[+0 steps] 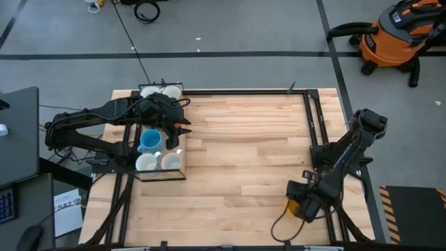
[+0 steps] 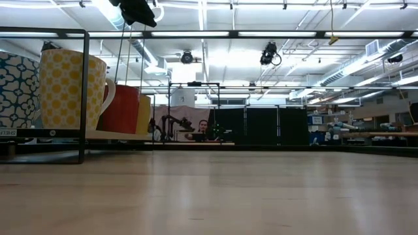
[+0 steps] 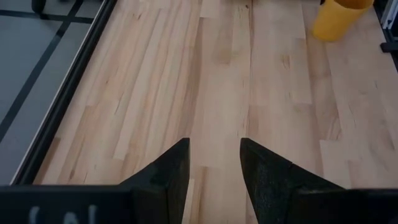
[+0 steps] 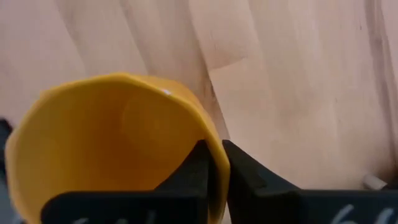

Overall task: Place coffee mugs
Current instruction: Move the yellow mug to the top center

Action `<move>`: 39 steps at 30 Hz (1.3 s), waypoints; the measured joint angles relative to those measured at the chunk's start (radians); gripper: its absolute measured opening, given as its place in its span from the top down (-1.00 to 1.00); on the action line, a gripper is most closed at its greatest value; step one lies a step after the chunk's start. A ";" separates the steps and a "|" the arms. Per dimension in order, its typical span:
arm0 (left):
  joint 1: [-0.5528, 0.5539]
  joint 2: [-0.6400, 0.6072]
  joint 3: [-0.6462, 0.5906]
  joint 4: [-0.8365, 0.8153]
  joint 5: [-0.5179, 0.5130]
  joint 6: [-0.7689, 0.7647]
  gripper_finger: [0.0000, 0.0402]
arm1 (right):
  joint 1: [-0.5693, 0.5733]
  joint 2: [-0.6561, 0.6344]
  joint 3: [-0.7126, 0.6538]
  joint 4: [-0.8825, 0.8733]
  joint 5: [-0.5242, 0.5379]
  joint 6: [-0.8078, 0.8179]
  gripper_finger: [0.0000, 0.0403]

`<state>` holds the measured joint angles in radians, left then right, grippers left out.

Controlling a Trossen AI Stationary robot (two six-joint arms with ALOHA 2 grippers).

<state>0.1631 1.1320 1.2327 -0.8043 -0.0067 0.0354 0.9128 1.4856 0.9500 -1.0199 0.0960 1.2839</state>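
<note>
From above, my left gripper (image 1: 182,132) hangs over the rack (image 1: 159,174) at the table's left side, fingers apart and holding nothing. In the rack I see a light blue mug (image 1: 149,141) with two white mugs (image 1: 146,162) in front of it, and two more pale mugs (image 1: 162,91) at the far end by the table's edge. My right gripper (image 1: 301,204) is down at the near right corner of the wooden table (image 1: 244,146), and a bit of the yellow-orange mug (image 1: 295,207) shows under it.

From table height, the rack's dark frame (image 2: 85,98) stands at the left. In it sit a blue-and-white patterned mug (image 2: 16,88), a pale yellow dotted mug (image 2: 68,88) with a white handle, a red-orange mug (image 2: 123,109) behind that, and a sliver of another yellow one (image 2: 144,114). Part of one of my arms (image 2: 137,10) shows at the top. A person (image 2: 204,129) sits far off in the room.

Through my left wrist camera, my two fingers (image 3: 169,174) stand apart over bare boards with nothing between them. The yellow-orange mug (image 3: 339,17) stands well away across the table.

Through my right wrist camera, my fingers (image 4: 245,171) are pinched on the wall of the yellow-orange mug (image 4: 106,137), one inside the rim and one outside. I cannot tell whether its base is on the wood.
</note>
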 joint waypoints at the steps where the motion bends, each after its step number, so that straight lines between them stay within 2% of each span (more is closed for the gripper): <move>1: 0.000 0.000 0.000 0.000 0.000 0.001 0.26 | -0.014 -0.002 0.002 0.007 -0.001 -0.003 0.85; 5: 0.000 0.000 0.000 0.000 0.000 0.001 0.26 | -0.090 -0.002 0.002 0.022 0.023 -0.003 0.86; 8: 0.000 0.000 0.000 0.000 0.000 0.001 0.26 | -0.191 -0.002 0.002 0.052 0.069 -0.005 0.85; 11: 0.000 0.000 0.000 0.000 -0.005 0.002 0.26 | -0.317 -0.001 0.001 0.086 0.119 -0.030 0.82; 15: 0.000 0.000 0.000 0.000 -0.061 0.001 0.26 | -0.513 0.001 0.000 0.174 0.222 -0.092 0.82; 19: 0.002 0.000 0.000 0.000 -0.120 0.001 0.26 | -0.716 0.003 -0.002 0.289 0.256 -0.239 0.82; 25: 0.002 0.000 0.000 0.000 -0.143 0.001 0.26 | -1.003 0.003 -0.002 0.503 0.168 -0.443 0.82; 29: 0.002 0.000 0.000 0.000 -0.143 0.001 0.26 | -1.138 0.003 -0.002 0.638 0.093 -0.512 0.82; 34: 0.002 0.000 0.000 0.000 -0.143 0.001 0.26 | -1.218 0.002 -0.002 0.748 0.025 -0.546 0.83; 39: 0.002 0.000 0.000 0.002 -0.157 0.001 0.26 | -1.214 0.021 -0.001 0.811 -0.033 -0.544 0.83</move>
<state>0.1654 1.1320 1.2327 -0.8024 -0.1635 0.0364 -0.3007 1.5067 0.9485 -0.2092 0.0627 0.7401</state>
